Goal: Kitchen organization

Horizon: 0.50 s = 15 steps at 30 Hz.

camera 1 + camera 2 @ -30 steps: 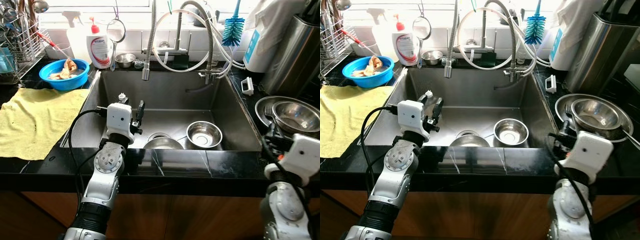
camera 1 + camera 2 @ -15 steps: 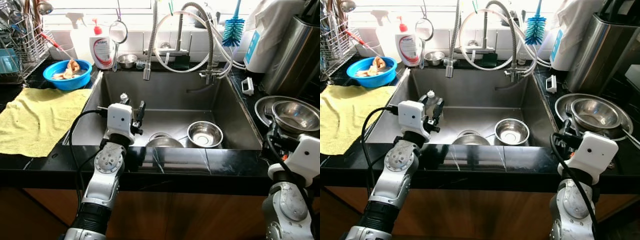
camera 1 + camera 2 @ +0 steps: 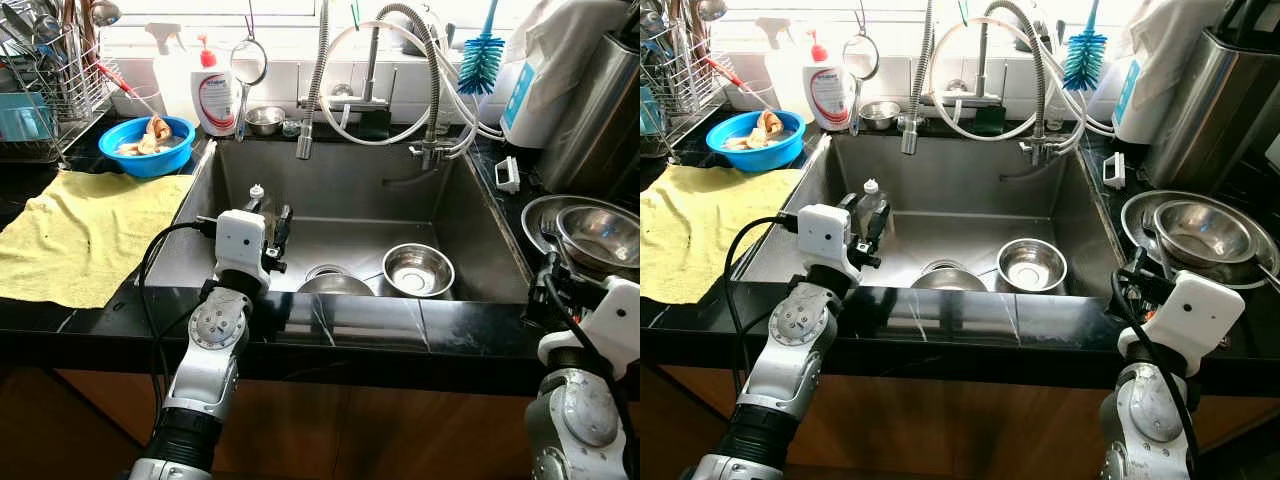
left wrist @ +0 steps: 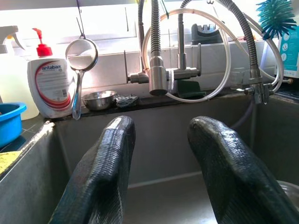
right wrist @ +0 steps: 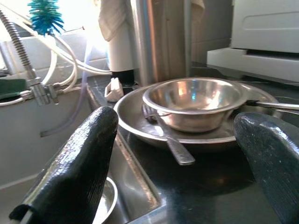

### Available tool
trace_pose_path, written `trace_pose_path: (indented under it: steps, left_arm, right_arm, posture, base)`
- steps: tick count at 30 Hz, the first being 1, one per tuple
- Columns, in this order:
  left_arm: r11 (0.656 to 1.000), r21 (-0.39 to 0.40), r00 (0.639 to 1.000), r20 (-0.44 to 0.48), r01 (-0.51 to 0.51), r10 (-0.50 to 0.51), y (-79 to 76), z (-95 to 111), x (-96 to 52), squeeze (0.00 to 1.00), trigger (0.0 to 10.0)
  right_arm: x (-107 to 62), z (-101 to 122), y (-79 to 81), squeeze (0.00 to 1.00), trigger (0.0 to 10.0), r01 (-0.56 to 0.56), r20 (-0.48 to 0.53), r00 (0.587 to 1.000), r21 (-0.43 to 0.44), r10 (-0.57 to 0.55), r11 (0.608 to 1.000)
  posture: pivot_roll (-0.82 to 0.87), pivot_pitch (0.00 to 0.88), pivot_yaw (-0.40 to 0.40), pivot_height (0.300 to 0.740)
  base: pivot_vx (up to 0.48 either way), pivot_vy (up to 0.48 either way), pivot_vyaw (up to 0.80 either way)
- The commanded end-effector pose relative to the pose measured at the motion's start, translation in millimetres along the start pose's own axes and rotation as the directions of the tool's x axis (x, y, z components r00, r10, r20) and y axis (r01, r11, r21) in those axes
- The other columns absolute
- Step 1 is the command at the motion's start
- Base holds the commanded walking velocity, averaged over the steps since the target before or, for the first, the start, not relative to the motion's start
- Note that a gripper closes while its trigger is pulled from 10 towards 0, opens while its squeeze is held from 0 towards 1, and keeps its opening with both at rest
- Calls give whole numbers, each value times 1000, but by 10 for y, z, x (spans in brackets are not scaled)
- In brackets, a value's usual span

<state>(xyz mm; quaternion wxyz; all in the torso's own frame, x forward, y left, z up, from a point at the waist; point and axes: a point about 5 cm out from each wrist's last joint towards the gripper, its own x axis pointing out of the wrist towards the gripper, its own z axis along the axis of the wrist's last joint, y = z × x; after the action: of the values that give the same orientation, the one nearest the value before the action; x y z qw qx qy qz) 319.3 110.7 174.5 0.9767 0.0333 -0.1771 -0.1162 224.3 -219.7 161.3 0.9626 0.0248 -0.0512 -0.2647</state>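
Closest in, the left gripper (image 3: 276, 222) sits just over the front lip of the sink (image 3: 470, 215), at its left end, fingers spread apart with nothing between them and pointing toward the back wall. The right gripper (image 5: 175, 154) is over the black counter (image 3: 480, 325) on the right side of the sink, also wide open and not holding anything.

Just beyond the left gripper, down in the basin, there's a steel bowl (image 3: 417, 268) sitting upright on the sink floor, off to the gripper's right and lower down, not touching it. A second rounded steel piece (image 3: 330, 284) lies right next to it, closer to the front wall, partly hidden by the counter edge.

Right ahead of the right gripper, a shallow steel pan (image 5: 135, 119) rests on the counter with a smaller steel bowl (image 5: 196, 100) nested inside it, and a utensil handle (image 5: 173, 144) sticks out over the pan's rim toward the gripper. Close, but no contact.

Further back: a yellow cloth (image 3: 80, 235) left of the sink, then a blue bowl (image 3: 150, 145), a soap bottle (image 3: 214, 95), the coiled faucet (image 3: 320, 80) and a blue bottle brush (image 3: 482, 55) along the window ledge.
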Motion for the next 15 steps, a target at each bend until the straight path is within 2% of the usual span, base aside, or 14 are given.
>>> trace_pose_path:
  steps: [1, 7, 10, 12, 15]
  left_arm:
    - [1000, 4, 1000, 5, 11, -11, -8, -2, -19, 0, 10000]
    - [1000, 5, 1000, 4, 17, -17, -14, -3, -14, 0, 10000]
    - [1000, 7, 1000, 4, 17, -18, -10, 2, -1, 0, 10000]
    - [1000, 9, 1000, 1, 15, -15, -8, -7, -4, 0, 10000]
    - [1000, 7, 1000, -2, 11, -11, -11, -10, -18, 0, 10000]
  right_arm:
    - [11, 3, 16, 0, 10000, 13, -5, 1000, 27, -13, 1000]
    - [16, -110, -17, 0, 10000, 38, -81, 996, 22, -36, 999]
    - [35, -173, 11, 0, 10000, 22, -135, 991, 54, -15, 998]
    - [51, -175, 77, 0, 10000, -13, -145, 989, 66, 23, 998]
    - [57, -154, 92, 0, 10000, -10, -139, 990, 73, 20, 997]
  posture:
    - [-160, 0, 13, 740]
    - [-159, 0, 14, 740]
    - [-160, 0, 12, 740]
    - [-160, 0, 10, 740]
    - [-161, 0, 9, 740]
  base:
    - [0, 0, 0]
    - [0, 0, 0]
    - [0, 0, 0]
    - [0, 0, 0]
    - [0, 0, 0]
